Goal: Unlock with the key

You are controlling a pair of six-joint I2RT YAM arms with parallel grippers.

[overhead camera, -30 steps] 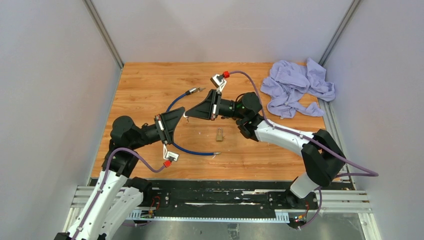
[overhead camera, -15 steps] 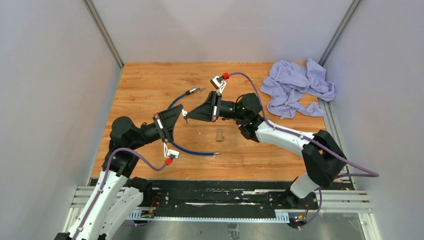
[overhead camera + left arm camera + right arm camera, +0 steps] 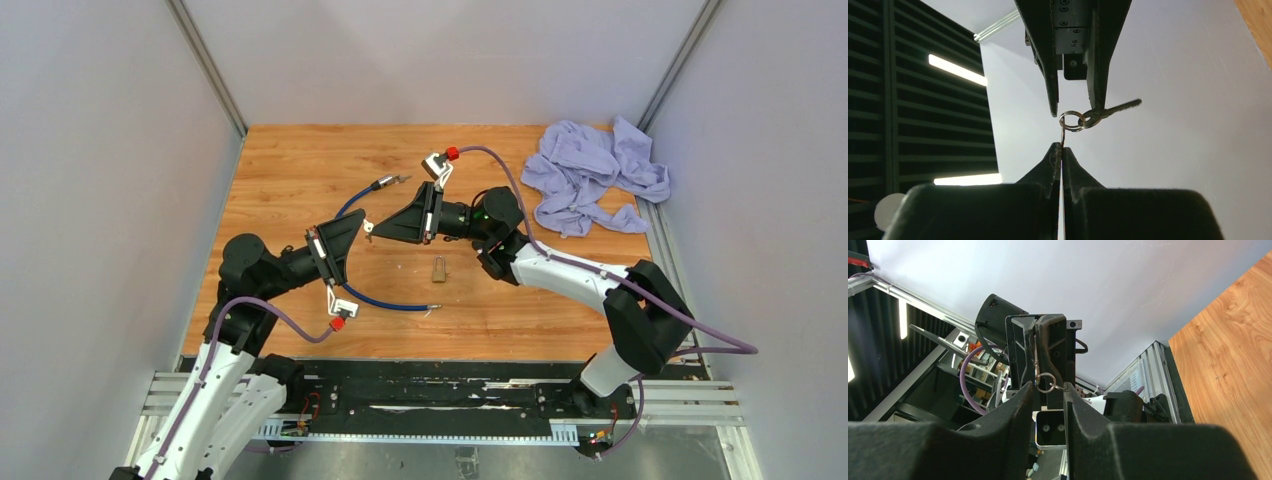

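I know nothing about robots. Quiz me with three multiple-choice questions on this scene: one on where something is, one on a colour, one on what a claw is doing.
1. Where does the crumpled cloth lie on the table?
A. far right corner
B. near left corner
C. dead centre

2. What colour is the cable lying on the table?
A. red
B. blue
C. yellow

3. How is the left gripper?
A. wide open
B. shut on the key ring
C. shut on the cloth

Answers:
1 A: the top view shows the cloth bunched at the far right corner.
2 B: the cable is plainly blue against the wood.
3 B: in the left wrist view its fingers meet, pinching thin metal that hangs from the ring.
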